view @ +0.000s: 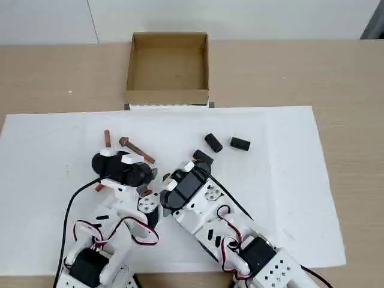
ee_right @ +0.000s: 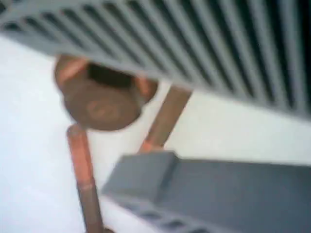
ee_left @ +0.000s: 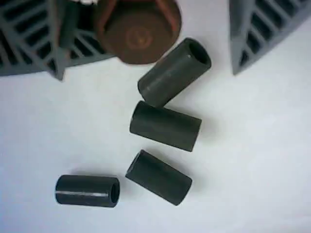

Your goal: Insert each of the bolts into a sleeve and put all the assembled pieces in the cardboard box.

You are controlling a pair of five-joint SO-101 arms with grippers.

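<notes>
My left pincer hangs released, jaws wide, over four black sleeves loose on the white sheet. My right pincer is over the bolts, left of the sleeves; its grip I cannot tell. A blurred brown round head sits by one jaw. The cardboard box stands at the far side

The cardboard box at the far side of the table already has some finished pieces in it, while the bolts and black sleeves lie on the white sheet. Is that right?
Not quite: the cardboard box is empty, as the high view shows. The rest holds: the bolts and black sleeves lie on the white sheet.
</notes>
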